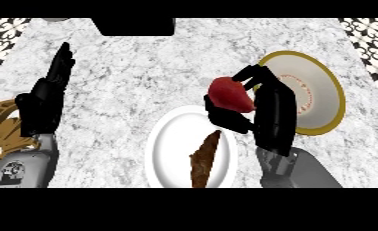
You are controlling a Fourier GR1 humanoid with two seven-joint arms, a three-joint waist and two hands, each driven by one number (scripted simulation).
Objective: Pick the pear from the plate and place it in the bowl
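My right hand (pixel 269 110) is curled round a red pear (pixel 229 95) and holds it above the counter, between the white plate (pixel 170 145) and the gold-rimmed white bowl (pixel 325 87). The pear hangs just past the plate's upper right edge, left of the bowl. A brown wedge-shaped piece of food (pixel 206 159) lies on the plate. My left hand (pixel 48 92) rests open at the left edge, fingers up.
A dark rectangular object (pixel 136 26) sits at the counter's far edge. Patterned tiles (pixel 359 35) show at the top corners. A wooden-looking object (pixel 10 125) lies behind my left forearm at the left edge.
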